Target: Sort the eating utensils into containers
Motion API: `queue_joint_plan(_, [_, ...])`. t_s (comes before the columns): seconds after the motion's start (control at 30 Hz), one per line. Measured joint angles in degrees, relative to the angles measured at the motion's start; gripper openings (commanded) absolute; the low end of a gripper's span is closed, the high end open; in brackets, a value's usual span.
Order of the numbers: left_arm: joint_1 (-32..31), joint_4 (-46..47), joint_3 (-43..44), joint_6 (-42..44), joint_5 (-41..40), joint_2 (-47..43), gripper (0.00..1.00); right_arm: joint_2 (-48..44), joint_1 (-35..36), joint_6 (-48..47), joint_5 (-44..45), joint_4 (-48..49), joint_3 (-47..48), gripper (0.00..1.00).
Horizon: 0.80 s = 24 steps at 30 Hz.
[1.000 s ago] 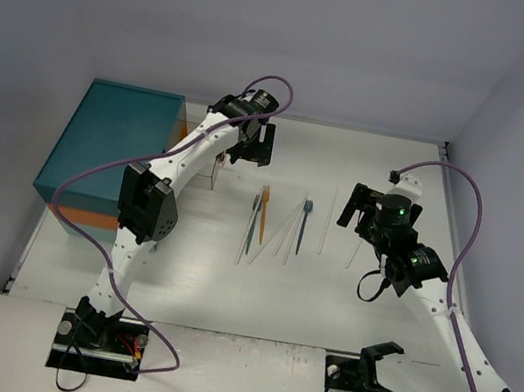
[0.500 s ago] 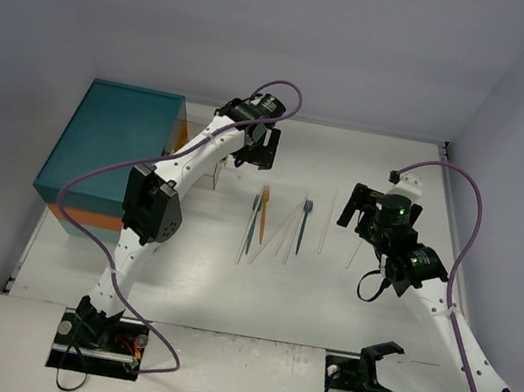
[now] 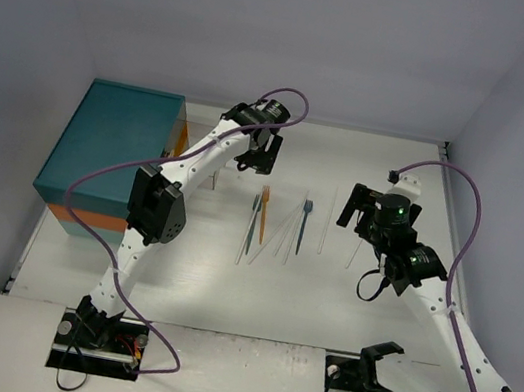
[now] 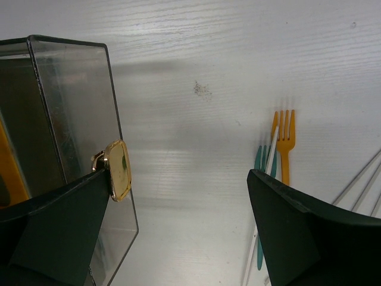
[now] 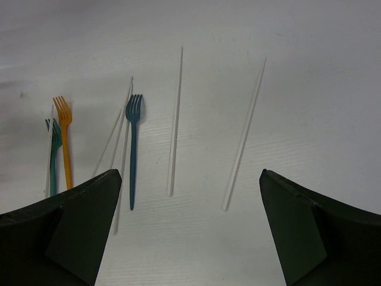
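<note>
The teal chest (image 3: pixel 114 145) sat against the left edge of the table (image 3: pixel 345 302), toward the far-left corner. A clear drawer (image 4: pixel 71 107) with a small gold handle (image 4: pixel 118 170) stuck out of its front. The left end effector (image 4: pixel 178 174) hung just beside that drawer with its fingers spread wide and nothing between them. Whether one finger touched the handle could not be told. Near the middle of the table lay the utensils in a loose row: an orange fork (image 4: pixel 285 143), a teal one (image 4: pixel 260 179) beside it, a blue fork (image 5: pixel 132 149) and several pale chopsticks (image 5: pixel 174 119). The right end effector (image 5: pixel 190 173) hovered above the chopsticks nearer the right edge — likewise spread wide and empty.
</note>
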Motion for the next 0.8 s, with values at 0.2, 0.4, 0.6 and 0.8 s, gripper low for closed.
queue_joint_plan(0.2, [0.0,-0.3,1.1,0.1,-0.7,0.1,0.95,0.4,0.0,0.0,0.0,0.0,0.0,1.00])
queue_joint_plan(0.4, [0.0,-0.4,1.3,-0.1,-0.9,0.1,0.95,0.5,0.0,0.0,-0.1,0.0,0.0,1.00])
queue_joint_plan(0.6, [-0.6,-0.4,1.4,-0.2,-2.7,0.1,0.95,0.6,0.0,0.0,-0.5,0.0,0.0,1.00])
queue_joint_plan(0.8, [-1.1,0.0,0.8,-1.2,-5.6,0.1,0.95,0.6,0.0,0.0,-0.6,0.0,0.0,1.00])
